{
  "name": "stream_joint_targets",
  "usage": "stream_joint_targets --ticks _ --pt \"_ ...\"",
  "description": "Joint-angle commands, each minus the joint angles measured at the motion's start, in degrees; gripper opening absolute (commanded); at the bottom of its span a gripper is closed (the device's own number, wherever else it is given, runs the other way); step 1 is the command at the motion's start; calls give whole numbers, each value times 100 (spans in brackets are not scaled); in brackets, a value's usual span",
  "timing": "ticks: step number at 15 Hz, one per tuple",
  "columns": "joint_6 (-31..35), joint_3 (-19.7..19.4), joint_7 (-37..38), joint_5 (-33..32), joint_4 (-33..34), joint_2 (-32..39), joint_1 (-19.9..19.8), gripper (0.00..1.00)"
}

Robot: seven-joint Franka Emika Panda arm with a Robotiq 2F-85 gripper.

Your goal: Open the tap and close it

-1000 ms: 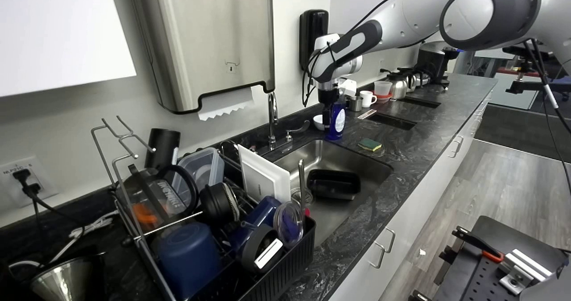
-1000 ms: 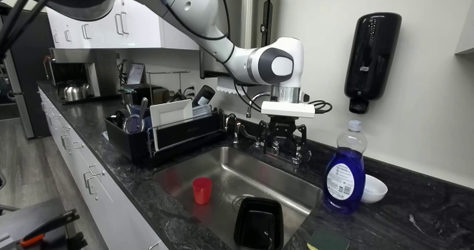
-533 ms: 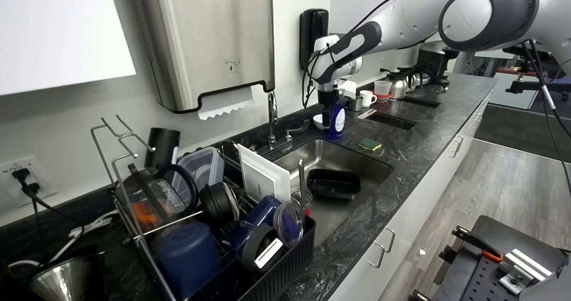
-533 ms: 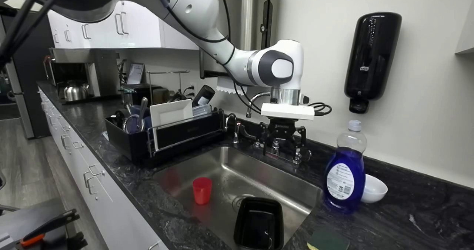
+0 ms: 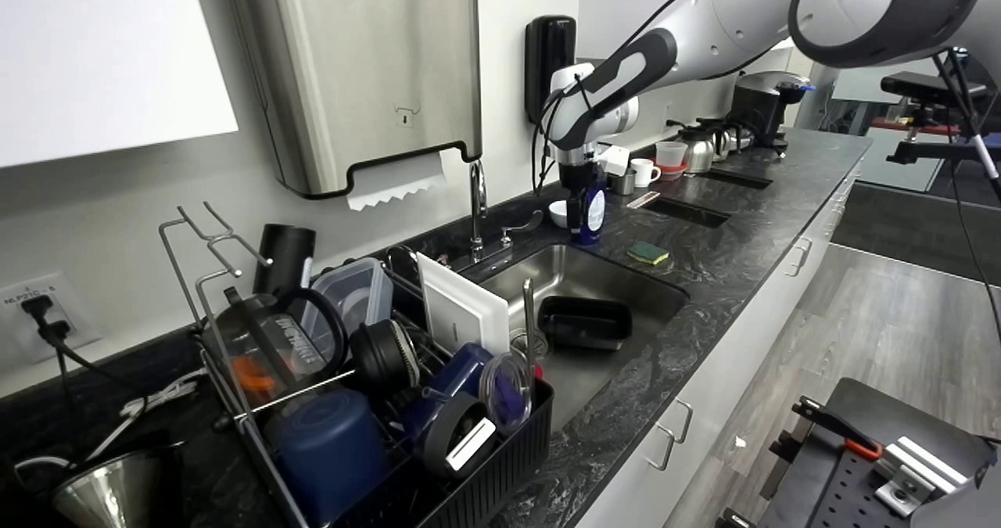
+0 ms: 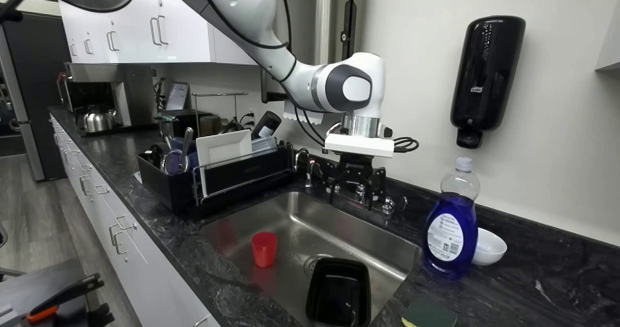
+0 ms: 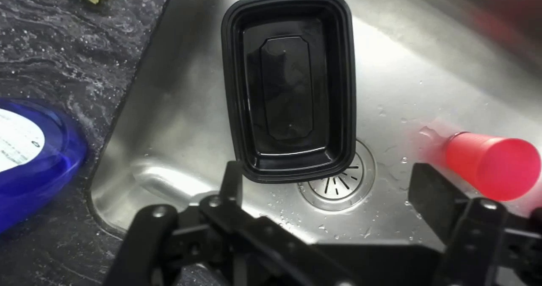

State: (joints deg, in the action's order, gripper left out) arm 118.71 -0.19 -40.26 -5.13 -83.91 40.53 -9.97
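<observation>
In an exterior view the tap (image 5: 475,223) stands near the centre of the frame, its neck upright, with a lever (image 5: 534,221) reaching out to the right of it. The pincer (image 6: 352,201) is spread wide with nothing between its fingers (image 7: 232,184); it hangs by the upper right edge of the sink (image 6: 329,220) in an exterior view, and a gap shows between it and that lever. The step in hand is probably the approach for turning the lever on. The wrist view shows neither neck nor lever, so steering is best done by both exterior views. Bring one finger flat alongside the lever near its free end, where a light push should turn it, and follow an arc rather than a straight line so the finger does not slide off. A blue bottle (image 6: 448,235) stands on the tabletop (image 6: 547,278) at the right of an exterior view; a wide swing that way could tip it. For closing, push from the lever's opposite side back along the same arc, stopping at the first firm resistance.
</observation>
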Motion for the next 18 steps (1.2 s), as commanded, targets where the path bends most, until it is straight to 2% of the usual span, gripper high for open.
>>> stream_joint_targets --ticks 1,10,15,18 --pt "508 4 207 -109 -1312 -992 55 100" --pt "1349 -72 148 -65 -3945 -3328 134 100" --pt "1716 -208 19 65 -4960 -4285 192 100" --pt "1931 -302 -158 21 -5407 -4575 254 100"
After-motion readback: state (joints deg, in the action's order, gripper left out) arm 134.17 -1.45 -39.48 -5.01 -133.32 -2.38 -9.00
